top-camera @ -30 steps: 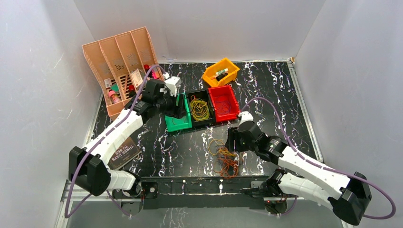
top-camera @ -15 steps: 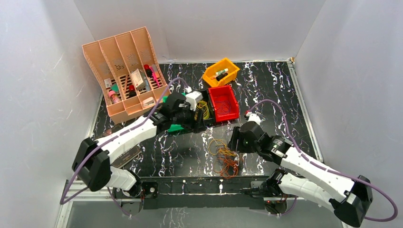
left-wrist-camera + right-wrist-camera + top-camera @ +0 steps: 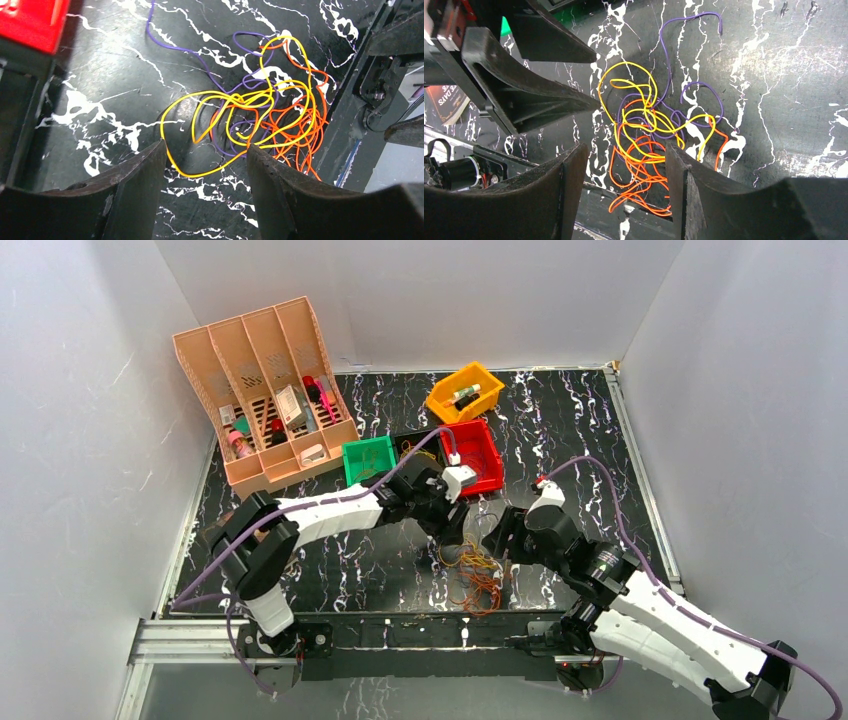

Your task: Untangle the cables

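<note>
Orange, yellow and purple cables (image 3: 472,570) are lying in one knot near the red bin (image 3: 474,455). The left gripper (image 3: 205,150) and the right gripper (image 3: 624,150) are hanging over that knot, both open and empty, probably getting ready to pull loops apart.

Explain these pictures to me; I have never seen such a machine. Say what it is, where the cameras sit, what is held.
Two robot arms are bolted at the near edge of a table. The wide picture looks down from above and behind them; the other two come from a camera on each wrist, that arm's own fingers at the bottom. A tangle of yellow, orange and purple cables lies on the table. Behind it stand a green bin, a red bin, a yellow bin and a peach rack. The left hand and right hand hover open by the tangle, holding nothing.
</note>
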